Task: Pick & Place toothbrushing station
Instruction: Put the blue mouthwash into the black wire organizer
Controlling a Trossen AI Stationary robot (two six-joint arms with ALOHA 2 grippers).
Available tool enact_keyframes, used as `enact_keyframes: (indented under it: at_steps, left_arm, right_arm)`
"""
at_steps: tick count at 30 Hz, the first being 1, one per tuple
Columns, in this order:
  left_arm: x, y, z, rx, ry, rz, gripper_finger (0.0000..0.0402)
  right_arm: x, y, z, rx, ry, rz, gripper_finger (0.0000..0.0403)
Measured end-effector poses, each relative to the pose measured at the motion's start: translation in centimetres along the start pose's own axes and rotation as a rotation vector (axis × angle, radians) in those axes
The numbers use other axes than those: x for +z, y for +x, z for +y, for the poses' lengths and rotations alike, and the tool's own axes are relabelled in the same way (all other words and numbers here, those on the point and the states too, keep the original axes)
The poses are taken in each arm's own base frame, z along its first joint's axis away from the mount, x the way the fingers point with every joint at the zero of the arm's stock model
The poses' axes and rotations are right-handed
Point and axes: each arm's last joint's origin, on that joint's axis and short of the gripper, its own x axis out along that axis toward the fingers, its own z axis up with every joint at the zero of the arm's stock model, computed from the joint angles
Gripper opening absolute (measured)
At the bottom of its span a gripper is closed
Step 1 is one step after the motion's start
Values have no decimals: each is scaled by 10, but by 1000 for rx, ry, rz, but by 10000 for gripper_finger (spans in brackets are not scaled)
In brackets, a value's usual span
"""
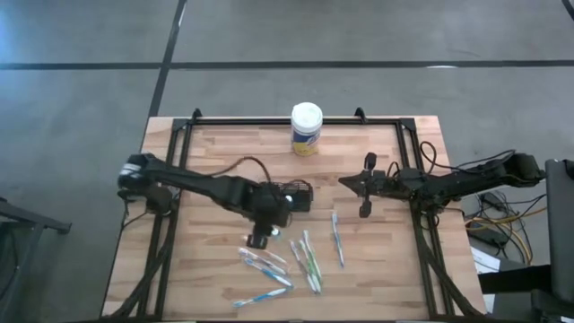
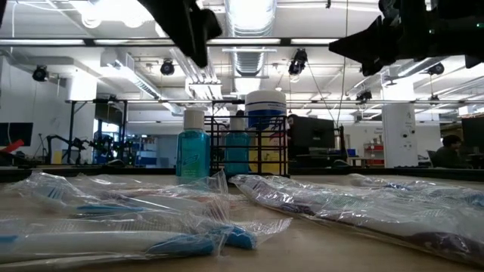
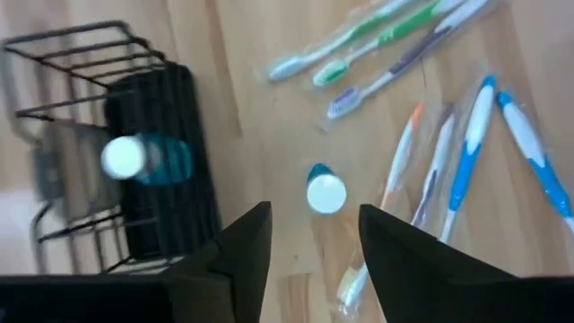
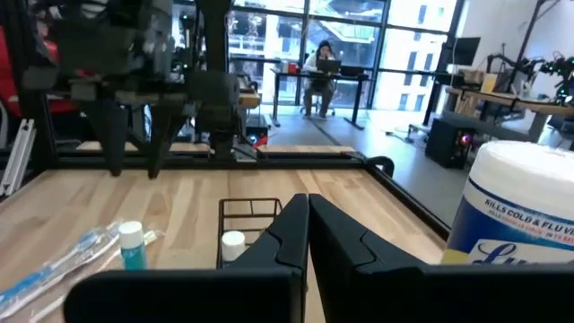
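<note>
- The left tool (image 1: 261,235) is seen parted and empty above a small teal bottle (image 3: 325,191) standing on the table (image 1: 215,161).
- The toothbrushing station (image 1: 294,196), a black wire-and-mesh caddy, is found mid-table; one teal bottle (image 3: 143,159) is held inside.
- The right tool (image 1: 366,187) is kept shut, empty, right of it.

The left arm stretches in from the left edge toward the middle, its left claw (image 3: 309,247) pointing downward with fingers parted and nothing between them. The right arm reaches inward, right claw (image 4: 308,220) pressed closed and empty.
</note>
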Motion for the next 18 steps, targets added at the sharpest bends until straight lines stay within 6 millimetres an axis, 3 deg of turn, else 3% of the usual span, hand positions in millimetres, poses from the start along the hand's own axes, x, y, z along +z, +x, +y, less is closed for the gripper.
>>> enact_keyframes:
  at_steps: [9, 18]
  left_arm:
    - [0, 29, -2, -7, -16, 53, 203]
    - [-7, 42, -3, -50, -56, 51, 202]
  right_arm:
    - [-1, 0, 0, 1, 2, 5, 9]
    - [-1, 0, 0, 1, 21, 5, 9]
